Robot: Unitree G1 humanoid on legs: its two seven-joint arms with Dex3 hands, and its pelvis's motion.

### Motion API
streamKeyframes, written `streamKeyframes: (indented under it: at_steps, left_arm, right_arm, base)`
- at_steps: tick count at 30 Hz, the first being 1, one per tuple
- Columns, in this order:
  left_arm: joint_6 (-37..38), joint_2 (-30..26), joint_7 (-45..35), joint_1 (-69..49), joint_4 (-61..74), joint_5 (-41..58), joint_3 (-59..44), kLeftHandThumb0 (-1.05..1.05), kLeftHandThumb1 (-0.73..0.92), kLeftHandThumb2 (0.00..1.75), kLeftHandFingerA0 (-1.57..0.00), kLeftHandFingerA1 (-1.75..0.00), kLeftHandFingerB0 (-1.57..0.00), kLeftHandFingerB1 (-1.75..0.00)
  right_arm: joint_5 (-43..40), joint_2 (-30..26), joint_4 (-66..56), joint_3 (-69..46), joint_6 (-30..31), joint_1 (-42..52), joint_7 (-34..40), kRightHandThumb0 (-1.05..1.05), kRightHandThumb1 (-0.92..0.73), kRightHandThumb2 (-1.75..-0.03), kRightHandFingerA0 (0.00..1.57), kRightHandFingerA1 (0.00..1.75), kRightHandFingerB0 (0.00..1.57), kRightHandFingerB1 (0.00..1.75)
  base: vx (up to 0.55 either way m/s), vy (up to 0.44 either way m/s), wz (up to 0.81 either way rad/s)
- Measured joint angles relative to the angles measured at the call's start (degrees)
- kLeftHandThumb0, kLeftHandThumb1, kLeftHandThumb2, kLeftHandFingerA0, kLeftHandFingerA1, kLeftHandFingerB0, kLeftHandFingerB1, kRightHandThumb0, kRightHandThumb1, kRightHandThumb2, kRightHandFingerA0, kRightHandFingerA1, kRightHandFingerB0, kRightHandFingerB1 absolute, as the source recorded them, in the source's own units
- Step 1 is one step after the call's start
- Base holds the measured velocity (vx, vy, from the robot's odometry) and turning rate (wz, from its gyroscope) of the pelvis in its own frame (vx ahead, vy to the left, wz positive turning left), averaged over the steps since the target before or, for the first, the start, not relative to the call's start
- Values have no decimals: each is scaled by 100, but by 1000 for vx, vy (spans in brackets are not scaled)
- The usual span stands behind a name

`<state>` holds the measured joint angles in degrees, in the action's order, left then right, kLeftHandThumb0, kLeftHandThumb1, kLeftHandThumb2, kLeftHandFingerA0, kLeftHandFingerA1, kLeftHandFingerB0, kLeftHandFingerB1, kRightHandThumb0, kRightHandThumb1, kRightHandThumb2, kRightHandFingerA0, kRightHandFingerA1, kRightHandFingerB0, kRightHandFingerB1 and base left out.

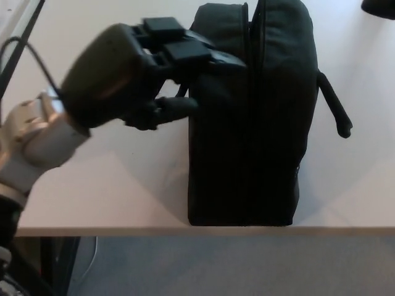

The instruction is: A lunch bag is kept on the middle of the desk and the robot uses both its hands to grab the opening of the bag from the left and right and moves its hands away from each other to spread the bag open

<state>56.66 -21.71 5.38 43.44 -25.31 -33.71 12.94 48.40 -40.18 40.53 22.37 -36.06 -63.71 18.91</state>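
The black lunch bag (250, 117) stands upright in the middle of the desk, its zip slit (252, 24) running along the top, parted slightly at the far end. My left hand (133, 77) hovers against the bag's left side, open. Its two fingers (191, 49) reach over the left top panel and its thumb (176, 108) points at the bag's left wall. The hand hides the left handle. The right handle (336, 108) hangs free. A dark tip at the top right corner, probably my right hand (378, 6), barely shows.
The pale desk (111, 185) ends at its front edge (197, 231) just below the bag. Grey floor lies beneath. A dark desk leg (52, 259) shows at the lower left.
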Motion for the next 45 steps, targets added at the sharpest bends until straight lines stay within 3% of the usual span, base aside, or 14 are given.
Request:
streamKeyframes:
  at_steps: [6,16,20,21,30,32,33,38,39,40,41,42,44,45]
  left_arm:
    - [9,222,351,308,-38,-507,510,-8,59,65,-43,-43,-48,-38]
    - [9,372,1179,640,-175,-1396,1245,-9,59,66,-49,-44,-49,-37]
    - [8,342,1576,697,-227,-1741,1460,-8,58,71,-45,-43,-47,-37]
    - [8,313,1671,714,-229,-1821,1509,-8,56,73,-45,-43,-47,-37]
    - [14,-121,2561,939,-379,-2507,1847,-12,61,70,-48,-44,-45,-39]
    - [13,-179,2685,976,-396,-2609,1888,-10,58,65,-54,-41,-50,-40]
    - [13,-222,2775,988,-404,-2671,1915,-13,58,65,-54,-41,-51,-40]
    - [17,-354,3202,989,-568,-2807,1927,-20,63,60,-66,-42,-59,-40]
    - [25,-387,3264,980,-596,-2808,1905,-22,60,63,-71,-46,-65,-46]
    - [32,-428,3316,967,-618,-2807,1880,-23,53,66,-83,-50,-85,-57]
    - [36,-522,3413,927,-653,-2808,1822,-23,53,66,-83,-50,-85,-57]
    - [36,-582,3493,885,-664,-2808,1778,-15,44,68,-108,-81,-102,-69]
    - [33,-656,3661,818,-740,-2815,1741,-18,33,91,-108,-109,-101,-87]
    - [28,-708,3789,771,-833,-2823,1731,-18,33,91,-108,-109,-101,-87]
  right_arm:
    - [217,272,233,407,67,-162,8,-46,-60,-59,44,36,24,30]
    - [575,613,420,1010,134,-185,81,-44,-60,-60,44,38,23,30]
    - [657,617,387,1176,128,-185,88,-44,-62,-60,43,37,23,29]
    - [687,609,354,1221,125,-185,86,-52,-51,-77,35,46,15,39]
    - [1028,289,-266,1543,92,-85,-60,-51,-52,-78,33,46,14,38]
    - [1064,232,-332,1552,75,-61,-106,-52,-52,-77,35,46,15,39]
    - [1082,200,-372,1554,60,-39,-139,-44,-65,-61,43,36,22,29]
    - [1209,147,-469,1571,47,84,-143,-41,-61,-59,44,36,23,29]
    - [1219,124,-521,1569,37,106,-144,-45,-64,-60,44,37,24,29]
    - [1223,100,-563,1568,21,127,-145,-50,-65,-60,43,37,24,28]
    - [1236,44,-614,1576,-28,160,-145,-50,-65,-60,43,37,24,28]
    - [1245,-1,-639,1582,-68,186,-145,-42,-60,-60,46,38,28,30]
    - [1236,-40,-654,1573,-130,244,-143,-40,-61,-60,48,38,29,31]
    - [1223,-43,-658,1566,-171,285,-134,-40,-61,-60,48,38,29,31]
  base:
    - [0,0,0]
    - [0,0,0]
    - [0,0,0]
    - [0,0,0]
    - [0,0,0]
    - [0,0,0]
    - [0,0,0]
    - [0,0,0]
    - [0,0,0]
    - [0,0,0]
    - [0,0,0]
    - [0,0,0]
    - [0,0,0]
    - [0,0,0]
